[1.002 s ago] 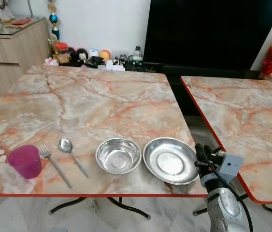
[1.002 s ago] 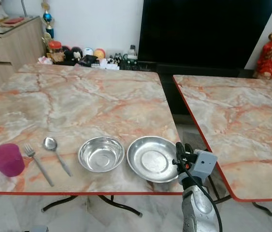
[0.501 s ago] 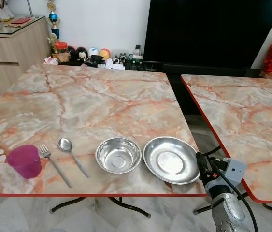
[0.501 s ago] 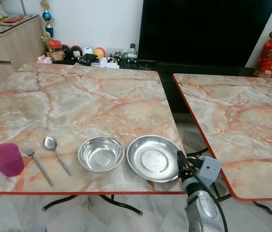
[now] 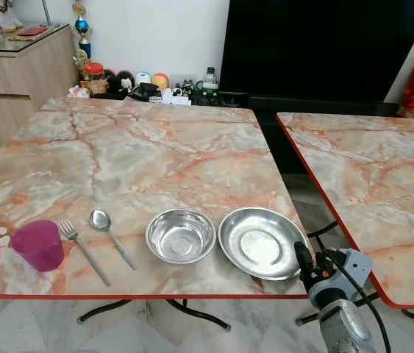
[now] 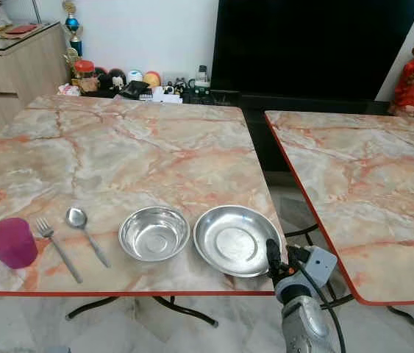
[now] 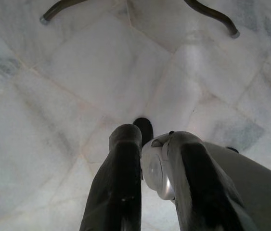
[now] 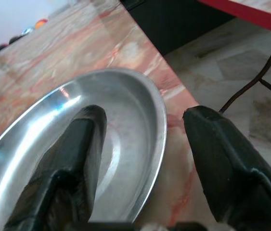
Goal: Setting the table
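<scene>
Head views: on the marble table (image 5: 155, 154) a row runs along the near edge, from left to right a pink cup (image 5: 37, 245), fork (image 5: 83, 251), spoon (image 5: 112, 238), bowl (image 5: 180, 235) and plate (image 5: 262, 243). The right gripper (image 5: 301, 259) sits at the plate's near right rim, close to the table corner.

Right wrist view: the fingers (image 8: 72, 163) are spread wide, one over the plate's inside, the other outside the rim above the marble. The rim is thin and slick, so a shallow or skewed bite could slip, tip the plate or push it off the near corner.

Left wrist view: the left gripper (image 7: 152, 163) hangs idle over the floor (image 7: 53, 96), fingers a little apart, holding nothing.
</scene>
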Motion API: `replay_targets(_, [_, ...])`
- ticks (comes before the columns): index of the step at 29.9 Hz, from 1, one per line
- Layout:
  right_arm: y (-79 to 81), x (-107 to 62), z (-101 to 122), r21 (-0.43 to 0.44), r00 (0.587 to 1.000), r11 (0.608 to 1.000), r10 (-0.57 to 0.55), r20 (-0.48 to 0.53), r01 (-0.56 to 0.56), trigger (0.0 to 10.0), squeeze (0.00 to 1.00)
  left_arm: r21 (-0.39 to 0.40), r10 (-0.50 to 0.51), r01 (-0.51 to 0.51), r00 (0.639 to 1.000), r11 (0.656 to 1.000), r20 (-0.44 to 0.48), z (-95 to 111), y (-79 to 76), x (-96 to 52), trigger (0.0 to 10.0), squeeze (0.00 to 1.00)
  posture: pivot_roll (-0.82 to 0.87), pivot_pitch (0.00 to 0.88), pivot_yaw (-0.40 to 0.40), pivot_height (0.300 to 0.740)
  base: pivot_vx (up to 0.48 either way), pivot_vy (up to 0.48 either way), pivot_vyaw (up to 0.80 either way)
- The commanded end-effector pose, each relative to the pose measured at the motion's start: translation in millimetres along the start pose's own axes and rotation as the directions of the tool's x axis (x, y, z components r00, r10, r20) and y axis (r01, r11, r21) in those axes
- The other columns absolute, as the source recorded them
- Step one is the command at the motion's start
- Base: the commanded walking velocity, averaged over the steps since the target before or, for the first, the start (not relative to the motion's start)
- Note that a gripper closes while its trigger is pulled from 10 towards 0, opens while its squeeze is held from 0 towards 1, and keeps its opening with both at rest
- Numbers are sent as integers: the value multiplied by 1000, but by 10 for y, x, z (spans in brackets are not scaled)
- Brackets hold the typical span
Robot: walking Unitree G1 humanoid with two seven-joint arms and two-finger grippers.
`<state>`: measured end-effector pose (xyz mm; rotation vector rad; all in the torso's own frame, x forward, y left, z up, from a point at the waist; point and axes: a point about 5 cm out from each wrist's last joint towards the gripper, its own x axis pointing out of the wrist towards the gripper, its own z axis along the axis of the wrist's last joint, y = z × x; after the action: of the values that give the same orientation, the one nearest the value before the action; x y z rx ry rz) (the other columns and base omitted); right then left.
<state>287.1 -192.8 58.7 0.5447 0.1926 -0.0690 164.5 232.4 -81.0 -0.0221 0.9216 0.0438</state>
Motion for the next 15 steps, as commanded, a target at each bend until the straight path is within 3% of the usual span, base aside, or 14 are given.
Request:
replay_targets(1, [-17, 17, 21, 33, 1000, 999, -7, -5, 7, 10000, 0, 23, -11, 11, 999, 1000, -34, -74, -8, -13, 10000, 0, 83, 9, -64, 740, 0, 0, 0])
replay_targets(15, [-83, 114, -9, 15, 996, 999, -48, -76, 49, 10000, 0, 41, -7, 10, 998, 999, -63, -141, 23, -34, 10000, 0, 89, 0, -63, 740, 0, 0, 0])
